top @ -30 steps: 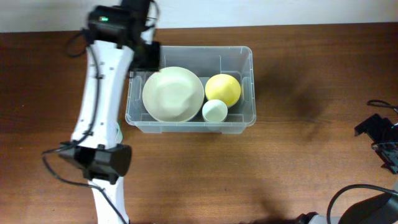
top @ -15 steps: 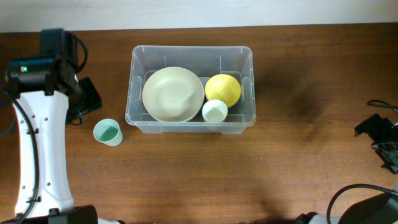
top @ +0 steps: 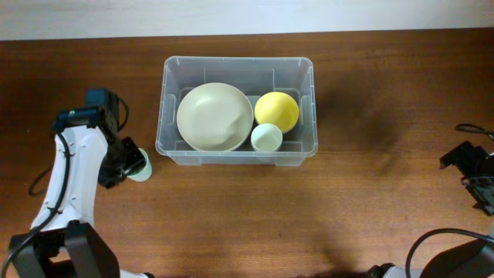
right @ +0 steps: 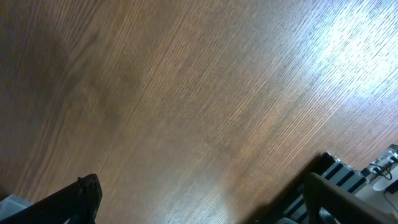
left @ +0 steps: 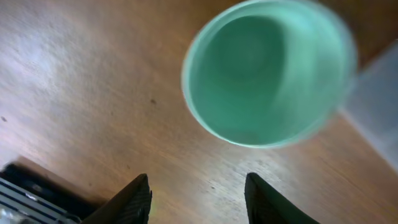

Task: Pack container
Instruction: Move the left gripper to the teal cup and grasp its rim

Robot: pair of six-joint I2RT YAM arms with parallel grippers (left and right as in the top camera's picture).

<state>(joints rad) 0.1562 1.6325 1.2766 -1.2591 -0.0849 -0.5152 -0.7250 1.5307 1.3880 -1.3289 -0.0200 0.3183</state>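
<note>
Container (top: 231, 71): a large rectangular clear plastic tub with a rolled rim, standing on the brown wooden worktop (top: 370, 216) near its far edge. Inside it sit a wide cream round bowl (top: 214, 116), a yellow round bowl (top: 276, 110) and, against the near wall just beside both, a small pale mint cup (top: 266, 137). A small teal plastic cup (left: 267, 71) stands upright outside the tub, near its near-left corner. Left gripper (top: 130, 161) hovers at this cup, fingers (left: 134, 199) parted with nothing between them and the cup just ahead of the tips. Right gripper (top: 472, 166), well apart at the worktop's right edge, has its fingers (right: 84, 196) spread wide over bare wood.
</note>
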